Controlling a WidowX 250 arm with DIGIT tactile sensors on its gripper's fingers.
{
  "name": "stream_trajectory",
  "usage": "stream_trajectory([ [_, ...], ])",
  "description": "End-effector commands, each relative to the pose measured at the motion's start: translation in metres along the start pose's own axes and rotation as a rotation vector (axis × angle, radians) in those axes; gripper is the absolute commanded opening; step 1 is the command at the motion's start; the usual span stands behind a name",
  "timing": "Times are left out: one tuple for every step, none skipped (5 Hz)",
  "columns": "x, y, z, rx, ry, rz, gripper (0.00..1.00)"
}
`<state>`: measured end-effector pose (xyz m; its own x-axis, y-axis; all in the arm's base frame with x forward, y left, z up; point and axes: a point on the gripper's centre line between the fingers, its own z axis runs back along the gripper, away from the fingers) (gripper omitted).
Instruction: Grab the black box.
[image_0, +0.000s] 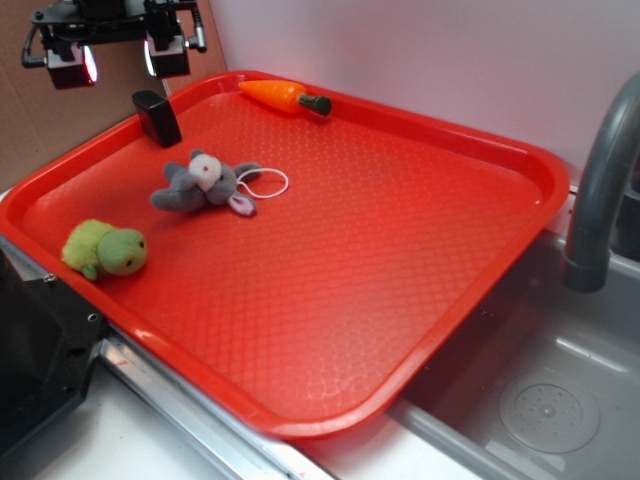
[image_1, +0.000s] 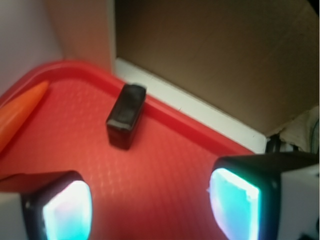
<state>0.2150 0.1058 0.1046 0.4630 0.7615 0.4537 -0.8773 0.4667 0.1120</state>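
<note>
The black box (image_0: 157, 116) is glossy black. The tray (image_0: 400, 300) is red with a fine diamond texture. The carrot (image_0: 283, 96) is orange, the plush mouse (image_0: 200, 185) grey and white, the plush turtle (image_0: 105, 250) green.

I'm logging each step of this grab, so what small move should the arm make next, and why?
Probably lower the pincer straight toward the black box. In the exterior view it hangs open above the box, at the red tray's back corner. In the wrist view the box sits ahead of the two fingers, nothing held, so it likely needs a slight forward shift too.
</note>
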Motion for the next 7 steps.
stream_trajectory([
  [0.016, -0.022, -0.02, -0.034, -0.064, -0.025, 1.0],
  [0.023, -0.021, -0.032, -0.066, -0.063, -0.009, 1.0],
  [0.03, -0.02, -0.047, -0.105, -0.049, -0.018, 1.0],
  [0.03, -0.013, -0.053, -0.046, -0.052, 0.045, 1.0],
  [0.037, 0.003, -0.059, -0.05, -0.05, 0.068, 1.0],
  [0.041, 0.003, -0.071, -0.052, -0.031, 0.062, 1.0],
  [0.035, 0.007, -0.083, -0.031, 0.0, 0.062, 1.0],
])
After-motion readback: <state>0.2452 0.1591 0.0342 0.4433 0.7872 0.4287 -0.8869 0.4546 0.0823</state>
